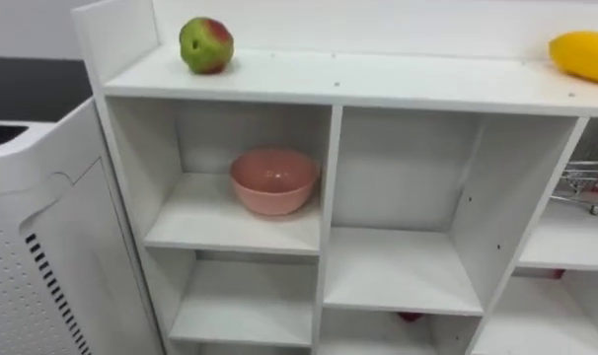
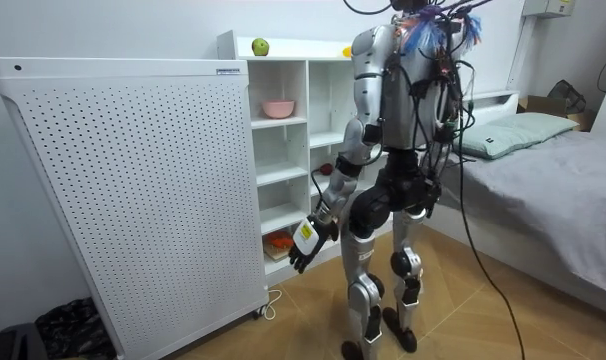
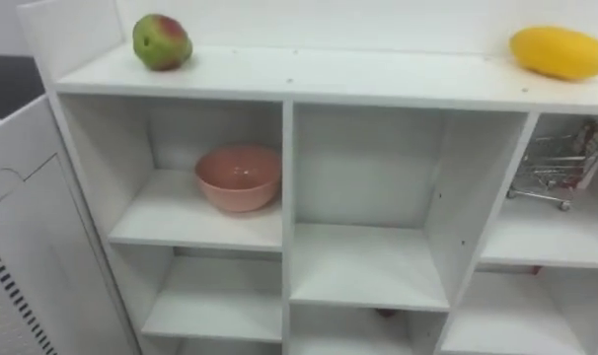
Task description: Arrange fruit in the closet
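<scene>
The closet is a white open shelf unit (image 1: 329, 177) right in front of me. On its top board a green and red apple (image 1: 206, 44) lies at the left and a yellow mango (image 1: 585, 54) at the right. A pink bowl (image 1: 273, 180) sits in the upper left compartment. In the room view I stand facing the shelf (image 2: 283, 130), and my left hand (image 2: 305, 240) hangs low beside my thigh with relaxed fingers and nothing in it.
A small wire shopping cart (image 3: 556, 170) stands in the right compartment. Something red (image 1: 410, 317) lies in a lower middle compartment, and orange items (image 2: 280, 240) lie lower still. A white perforated panel (image 2: 133, 190) stands left of the shelf. A bed (image 2: 543, 160) is to my right.
</scene>
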You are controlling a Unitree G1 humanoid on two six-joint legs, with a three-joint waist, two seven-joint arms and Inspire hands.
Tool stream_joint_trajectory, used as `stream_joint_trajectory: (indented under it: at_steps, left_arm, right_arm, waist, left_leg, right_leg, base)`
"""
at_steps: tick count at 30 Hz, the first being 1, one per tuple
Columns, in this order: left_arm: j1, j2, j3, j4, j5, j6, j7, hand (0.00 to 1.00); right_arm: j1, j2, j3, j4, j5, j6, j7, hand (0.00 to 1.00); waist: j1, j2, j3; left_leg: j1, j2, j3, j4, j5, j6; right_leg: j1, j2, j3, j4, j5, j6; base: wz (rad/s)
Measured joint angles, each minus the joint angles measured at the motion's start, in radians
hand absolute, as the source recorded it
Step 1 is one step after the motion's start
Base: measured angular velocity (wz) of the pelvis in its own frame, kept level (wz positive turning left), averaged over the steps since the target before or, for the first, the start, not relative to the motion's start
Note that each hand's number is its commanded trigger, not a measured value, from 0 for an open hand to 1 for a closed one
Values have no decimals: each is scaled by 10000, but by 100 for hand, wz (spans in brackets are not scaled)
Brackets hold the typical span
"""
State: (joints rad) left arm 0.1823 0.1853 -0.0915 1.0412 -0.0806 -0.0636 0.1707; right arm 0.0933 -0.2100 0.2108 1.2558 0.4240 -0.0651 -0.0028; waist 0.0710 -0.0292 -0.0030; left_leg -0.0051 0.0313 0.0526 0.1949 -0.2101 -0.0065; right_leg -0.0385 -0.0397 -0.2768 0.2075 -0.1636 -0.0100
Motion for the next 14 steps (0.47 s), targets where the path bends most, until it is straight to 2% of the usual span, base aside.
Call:
stream_joint_trajectory:
  at_steps: [3, 5, 8, 10, 14]
  left_arm:
    - [246, -65, 158, -3, 84, -15, -6, 0]
    - [254, -110, 155, 4, 160, 7, -51, 0]
    - [241, -117, 159, 11, 447, 149, -127, 0]
    - [237, -118, 186, 15, 472, 227, -291, 0]
    - [81, -208, 612, 19, 1188, 366, -333, 0]
  right_arm:
    - [139, 228, -250, -134, -103, 0, -46, 0]
    - [213, 259, -279, -122, -115, 13, -31, 0]
    - [158, 277, -291, -124, -145, 21, 74, 0]
    - [190, 285, -369, -110, -142, 42, 154, 0]
    - [259, 380, -745, -57, -143, 251, 309, 0]
  waist:
    - [-158, 18, 18]
    - [-275, 29, 34]
    - [-350, 37, 47]
    - [-408, 88, 105]
    - [-446, 77, 144]
  left_leg:
    - [441, -19, 24, -240, -1, 1]
    - [521, -43, 16, -282, -1, 1]
    - [623, -52, 16, -296, -1, 1]
    - [759, -52, 16, -308, -1, 2]
    - [853, -43, 23, -311, -5, 5]
  right_leg:
    - [456, 49, 19, -341, 34, 67]
    - [589, 38, 20, -443, 34, 105]
    - [605, 51, 247, -433, 32, 110]
    - [738, 58, 299, -440, 32, 111]
    - [840, 72, 313, -461, 26, 116]
  base:
    - [-1]
    - [3]
    - [-2]
    - [-5]
    - [0]
